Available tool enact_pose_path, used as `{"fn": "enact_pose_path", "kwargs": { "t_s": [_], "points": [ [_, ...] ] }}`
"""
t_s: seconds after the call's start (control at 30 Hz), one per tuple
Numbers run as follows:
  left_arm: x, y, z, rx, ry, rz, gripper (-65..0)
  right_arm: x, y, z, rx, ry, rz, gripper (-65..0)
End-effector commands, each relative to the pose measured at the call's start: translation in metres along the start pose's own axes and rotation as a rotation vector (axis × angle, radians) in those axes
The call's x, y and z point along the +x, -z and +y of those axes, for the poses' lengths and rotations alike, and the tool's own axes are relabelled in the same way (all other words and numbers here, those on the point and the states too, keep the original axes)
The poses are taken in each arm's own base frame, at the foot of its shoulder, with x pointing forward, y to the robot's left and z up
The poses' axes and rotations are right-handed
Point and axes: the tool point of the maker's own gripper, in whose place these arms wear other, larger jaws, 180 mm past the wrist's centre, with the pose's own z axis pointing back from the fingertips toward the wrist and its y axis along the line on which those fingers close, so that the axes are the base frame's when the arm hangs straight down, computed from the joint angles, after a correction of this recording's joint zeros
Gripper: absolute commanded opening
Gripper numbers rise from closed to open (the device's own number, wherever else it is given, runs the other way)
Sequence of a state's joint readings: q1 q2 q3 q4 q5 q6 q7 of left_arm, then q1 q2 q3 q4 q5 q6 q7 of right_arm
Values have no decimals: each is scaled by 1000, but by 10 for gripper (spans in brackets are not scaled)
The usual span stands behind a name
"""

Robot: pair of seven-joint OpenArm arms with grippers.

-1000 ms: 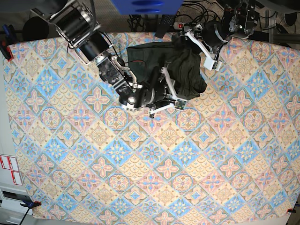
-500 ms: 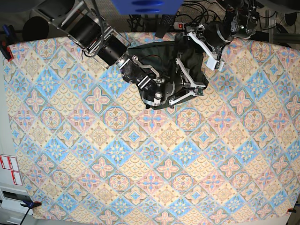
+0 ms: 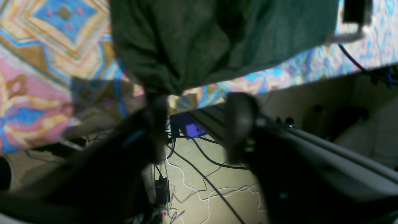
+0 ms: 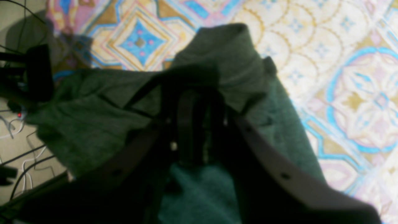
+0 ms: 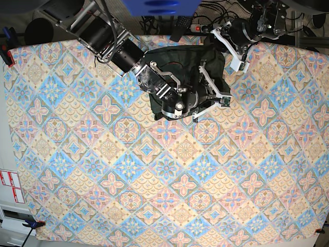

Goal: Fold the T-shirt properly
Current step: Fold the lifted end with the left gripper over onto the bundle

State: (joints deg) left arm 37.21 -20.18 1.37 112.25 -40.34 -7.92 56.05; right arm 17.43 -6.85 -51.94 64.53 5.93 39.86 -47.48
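Observation:
The dark green T-shirt [image 5: 172, 59] lies bunched near the table's back edge. It also shows in the left wrist view [image 3: 202, 40] and in the right wrist view [image 4: 248, 77]. My right gripper [image 5: 225, 103] reaches into the shirt from the left. In the right wrist view its jaws [image 4: 189, 81] are together, with fabric draped around them. My left gripper [image 5: 222, 45] is at the shirt's back right corner. In the left wrist view it [image 3: 197, 118] is open, its left fingertip [image 3: 155, 109] touching the hanging hem.
The patterned tablecloth [image 5: 169, 170] covers the whole table. The table's back edge [image 3: 279, 87] is right behind the shirt, with cables and a power strip [image 3: 161, 189] on the floor beyond. A blue object [image 5: 159, 6] sits above the back edge.
My right gripper has moved right and toward the back edge, and the shirt is pushed into a tighter bunch. My left gripper has shifted slightly toward the back.

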Motion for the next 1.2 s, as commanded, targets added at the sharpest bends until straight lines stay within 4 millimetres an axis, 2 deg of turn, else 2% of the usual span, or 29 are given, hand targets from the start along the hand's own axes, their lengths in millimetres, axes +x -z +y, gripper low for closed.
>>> {"fn": "enact_pose_path", "kwargs": {
  "t_s": [0.0,0.07,0.37,0.43,0.53,0.6,0.8,0.93,1.17],
  "points": [
    [4,-3,-4,-15,10,-17,-462,33,-10,-14,-26,-18,-82,-568],
    [3,-3,-3,-13,7,-16,-501,35,-15,-24,-45,20,-105,-568],
    [1,-3,0,14,34,-7,-502,26,-40,-65,-134,155,-163,-572],
    [5,-5,-7,-10,35,-20,-521,10,-46,-74,-155,179,-147,-572],
    [-3,2,-25,-59,55,10,-564,-8,-50,-81,-173,191,-119,-572],
    [-7,5,-28,-62,68,23,-576,-21,-50,-84,-191,181,-77,-572],
    [6,27,-22,-34,132,33,-575,-58,-48,-94,-262,108,99,-572],
    [13,37,-19,-28,152,37,-577,-65,-46,-92,-258,111,120,-572],
    [24,51,7,41,171,101,-576,-119,-68,-99,-295,123,250,-572]
  ]
}}
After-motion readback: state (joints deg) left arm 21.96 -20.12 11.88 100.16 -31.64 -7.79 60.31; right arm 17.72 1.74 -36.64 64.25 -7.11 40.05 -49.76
